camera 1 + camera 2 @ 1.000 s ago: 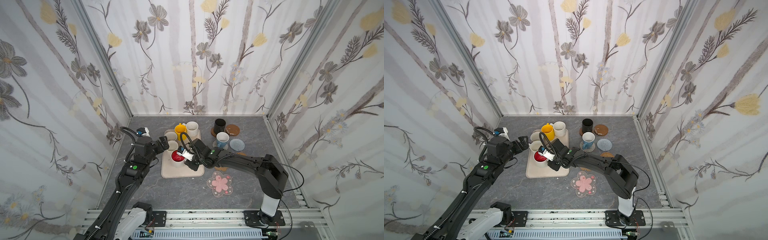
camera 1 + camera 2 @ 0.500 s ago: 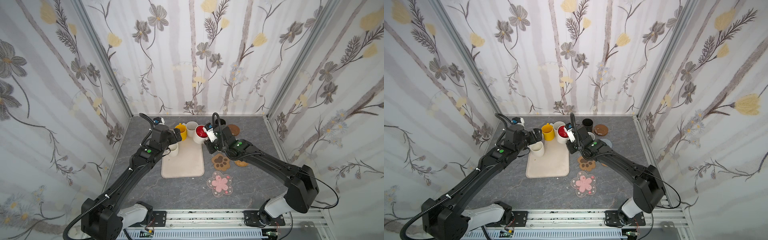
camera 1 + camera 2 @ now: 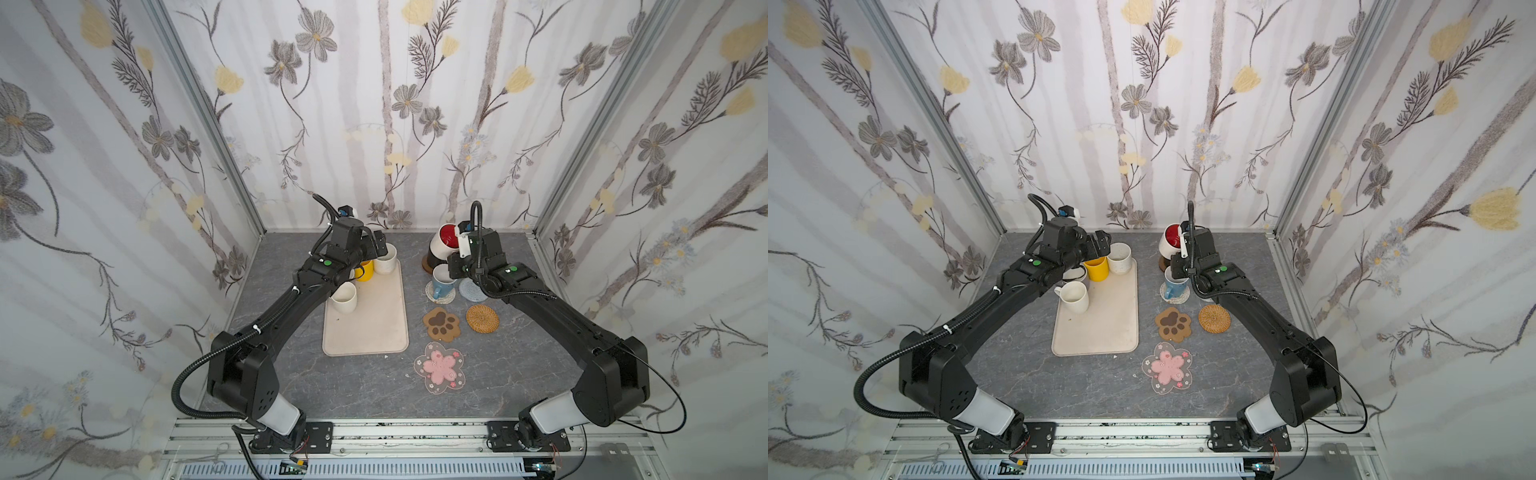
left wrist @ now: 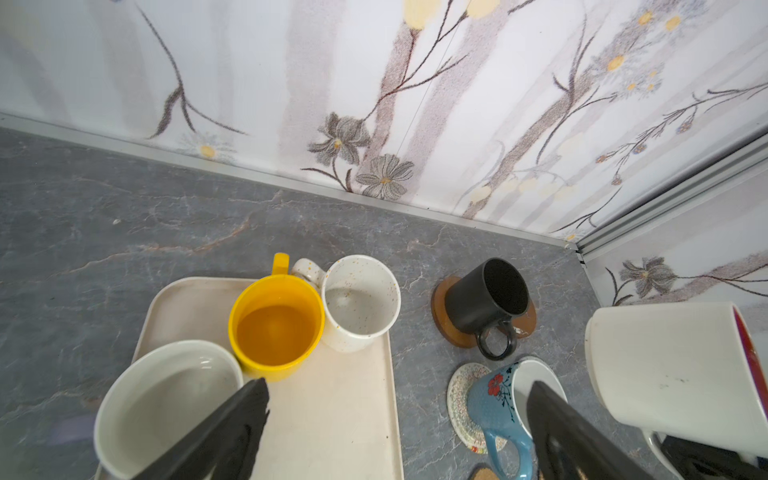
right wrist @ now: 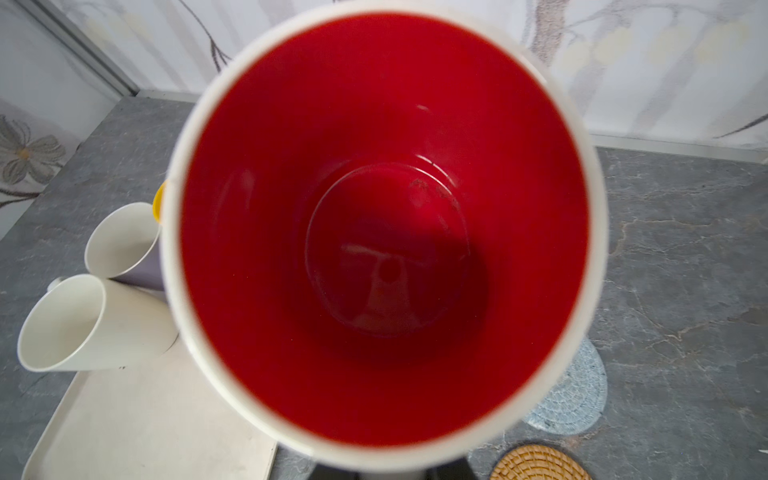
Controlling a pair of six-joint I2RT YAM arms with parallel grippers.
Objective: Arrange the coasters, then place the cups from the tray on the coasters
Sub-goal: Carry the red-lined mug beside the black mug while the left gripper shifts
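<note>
Holding the white mug with red inside [image 3: 440, 249] up in the air, the right gripper [image 3: 459, 246] has its jaws closed to a narrow gap on it; the exact place of the grip is hidden. The mug is tilted, and in the right wrist view its red hollow fills the middle of the frame. It hangs at the far right of the table [image 3: 519, 374], near the black mug [image 4: 486, 303], which stands on a brown wooden disc [image 4: 444, 322]. Just beside, the light blue mug [image 3: 441, 282] stands on the pale woven coaster [image 3: 448, 296], and the grey round coaster [image 3: 471, 291] lies bare next to it. Nearer to the robot lie the paw coaster [image 3: 441, 324], the rattan coaster [image 3: 482, 318] and the flower coaster [image 3: 440, 368], all without cups. The left gripper [image 3: 380, 244] is spread wide with nothing between its jaws, above the far end of the tray [image 3: 374, 328]. On the tray stand the yellow mug [image 4: 274, 328], the speckled off-white mug [image 4: 361, 303], the lilac mug [image 5: 124, 241] and the plain off-white mug [image 3: 344, 297], the first two side by side at its far edge
</note>
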